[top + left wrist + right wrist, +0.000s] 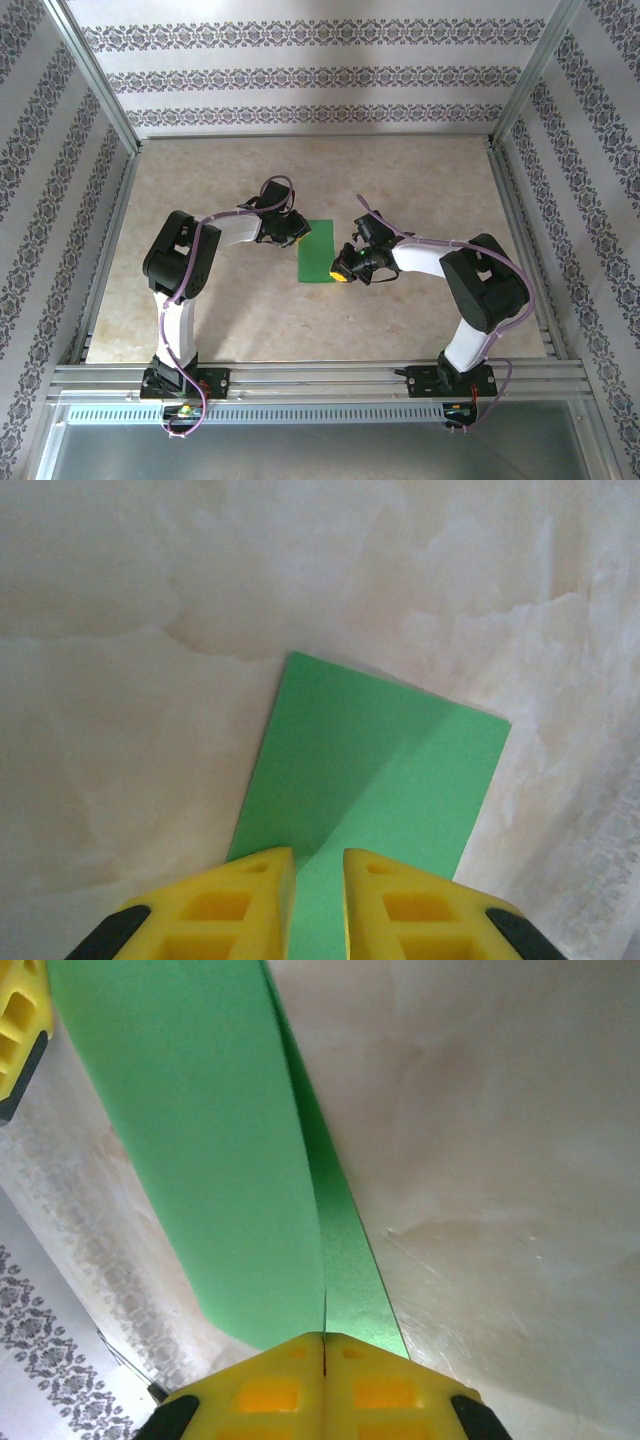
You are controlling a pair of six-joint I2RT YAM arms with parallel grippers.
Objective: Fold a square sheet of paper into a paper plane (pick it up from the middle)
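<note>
The bright green sheet of paper (pixel 318 250) lies mid-table between both arms and looks like a narrow rectangle from above. My right gripper (pixel 345 268) is at its near right edge, shut (pixel 323 1340) on the paper. One flap (pixel 200 1140) is lifted and curves up over the part still flat on the table. My left gripper (pixel 292 235) is at the sheet's far left edge, with its fingers slightly apart (pixel 320 885) and the flat green sheet (pixel 380 770) showing under the gap. No finished paper plane is in view.
The beige marble-patterned tabletop (pixel 220 310) surrounds the sheet. Aluminium frame rails (pixel 320 375) run along the near edge and the sides, with patterned walls beyond. A yellow finger (pixel 20 1020) of the left gripper shows at the right wrist view's top left.
</note>
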